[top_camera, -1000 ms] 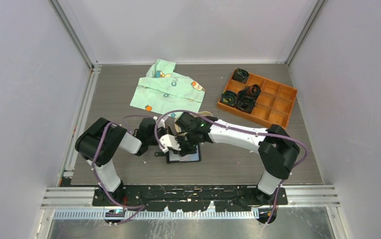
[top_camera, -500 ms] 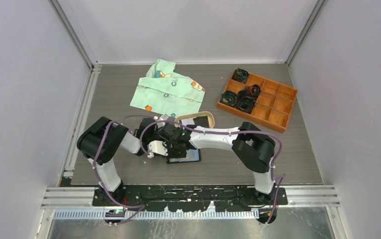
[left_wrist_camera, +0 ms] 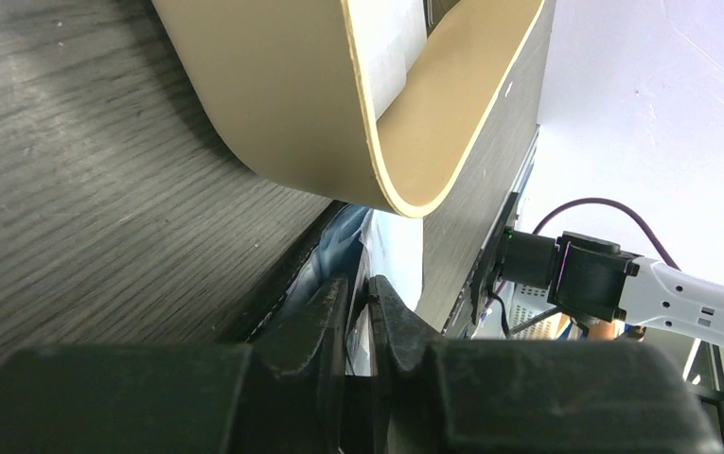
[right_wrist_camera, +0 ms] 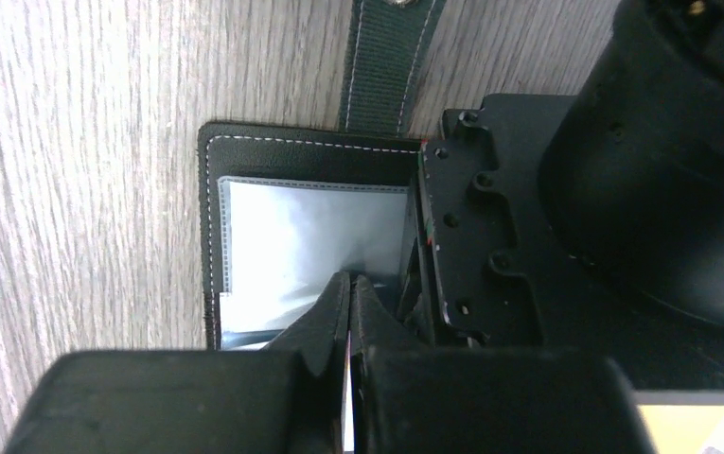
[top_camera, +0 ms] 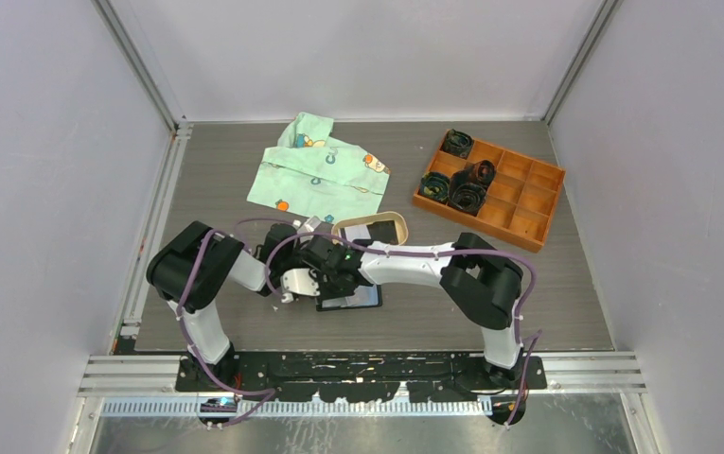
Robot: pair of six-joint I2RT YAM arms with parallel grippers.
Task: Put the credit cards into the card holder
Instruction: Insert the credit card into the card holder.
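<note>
The black card holder (top_camera: 362, 297) lies open on the table, its clear pocket (right_wrist_camera: 291, 236) up and its snap tab (right_wrist_camera: 381, 57) pointing left. My right gripper (right_wrist_camera: 350, 279) is shut, tips down on that pocket, nothing visibly between them. My left gripper (left_wrist_camera: 365, 284) is at the holder's back edge, jaws slightly open around the pocket's thin edge (left_wrist_camera: 348, 236). Two credit cards, one whitish (top_camera: 358, 230) and one black (top_camera: 386, 230), lie in the tan oval tray (top_camera: 373, 217) just behind.
A light green patterned cloth (top_camera: 320, 175) lies at the back. An orange compartment box (top_camera: 514, 203) holding dark rolled items stands at the back right. Both wrists crowd together over the holder, and the tray rim (left_wrist_camera: 414, 142) looms close above the left fingers.
The right arm folded in and its wrist shifted left over the holder, uncovering the tan tray. The left arm stayed put at the holder's back edge.
</note>
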